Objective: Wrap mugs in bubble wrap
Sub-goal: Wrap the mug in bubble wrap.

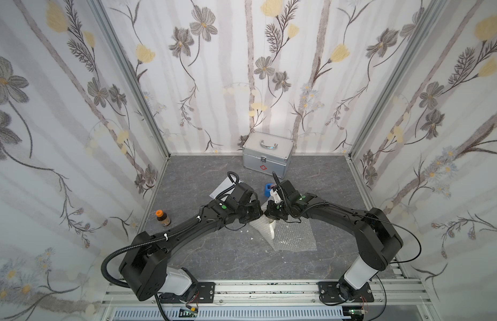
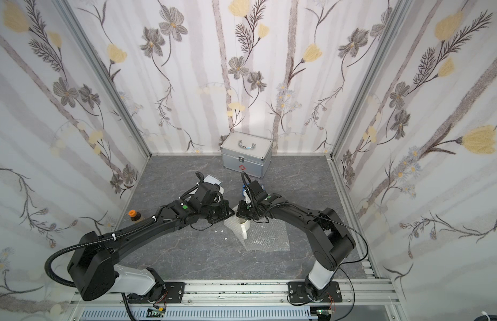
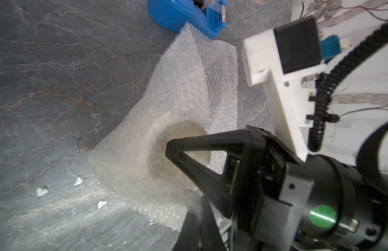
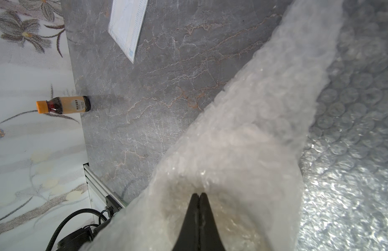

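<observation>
Inspection finding: your mug (image 1: pixel 272 230) stands upright near the middle of the bench (image 1: pixel 214 258), on the bubble wrap (image 1: pixel 296 236). The sheet lies flat on the right arm's side. Its other part rises over the mug's mouth.

Your right end effector (image 4: pixel 198 195) has its fingers pressed together, with the tips pushed onto the wrap dented into the mug's mouth.

Your left end effector (image 3: pixel 198 223) sits closed at the raised flap's edge. The wrap blurs its tips, so you cannot tell whether it pinches the sheet.

A blue tape dispenser (image 3: pixel 184 15) stands just beyond the wrap. A brown bottle (image 4: pixel 62 105) stands well apart, by the left wall.
</observation>
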You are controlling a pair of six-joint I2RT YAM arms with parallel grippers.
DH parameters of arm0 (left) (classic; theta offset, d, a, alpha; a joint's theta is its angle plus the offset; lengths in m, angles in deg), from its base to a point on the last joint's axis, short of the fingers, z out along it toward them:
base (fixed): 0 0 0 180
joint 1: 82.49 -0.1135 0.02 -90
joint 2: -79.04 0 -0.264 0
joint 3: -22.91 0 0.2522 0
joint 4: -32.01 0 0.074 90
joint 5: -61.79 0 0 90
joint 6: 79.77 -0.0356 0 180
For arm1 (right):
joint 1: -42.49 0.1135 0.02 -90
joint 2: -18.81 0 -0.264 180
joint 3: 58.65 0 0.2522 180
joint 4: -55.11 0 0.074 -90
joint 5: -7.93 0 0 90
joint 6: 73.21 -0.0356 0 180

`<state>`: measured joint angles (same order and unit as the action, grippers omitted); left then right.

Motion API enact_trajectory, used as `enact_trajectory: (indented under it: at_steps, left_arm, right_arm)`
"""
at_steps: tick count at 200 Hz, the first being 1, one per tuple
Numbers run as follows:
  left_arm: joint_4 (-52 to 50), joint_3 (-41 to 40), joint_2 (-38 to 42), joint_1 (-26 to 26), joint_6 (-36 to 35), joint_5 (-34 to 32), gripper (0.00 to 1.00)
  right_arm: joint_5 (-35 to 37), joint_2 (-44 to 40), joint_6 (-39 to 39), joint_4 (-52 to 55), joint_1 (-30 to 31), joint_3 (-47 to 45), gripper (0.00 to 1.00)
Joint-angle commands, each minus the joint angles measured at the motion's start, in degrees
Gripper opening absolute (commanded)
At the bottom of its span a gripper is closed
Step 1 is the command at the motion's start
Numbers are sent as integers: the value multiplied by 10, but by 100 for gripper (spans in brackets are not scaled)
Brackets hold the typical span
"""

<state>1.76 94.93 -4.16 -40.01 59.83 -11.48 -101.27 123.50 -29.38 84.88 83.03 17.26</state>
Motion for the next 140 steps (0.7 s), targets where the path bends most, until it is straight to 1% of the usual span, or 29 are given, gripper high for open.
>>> enact_trajectory:
  at_steps: [1, 28, 49, 94, 122, 140]
  left_arm:
    - [33, 13, -25, 0, -13, -8, 0]
    - [39, 19, -57, -1, -12, -12, 0]
    - [43, 23, -75, -1, -10, -11, 0]
    - [47, 25, -98, -1, -8, -10, 0]
    - [49, 27, -108, -1, -8, -4, 0]
    - [49, 29, -112, -1, -8, -3, 0]
  right_arm:
    - [-1, -11, -12, -25, 1, -6, 1]
    - [3, -31, -20, -30, 2, -17, 3]
    - [9, -46, -23, -26, 2, -21, 10]
    - [32, -83, -23, -19, 2, -42, 17]
    - [12, -86, -21, -38, 2, -54, 26]
    - [4, -80, -20, -43, 3, -54, 26]
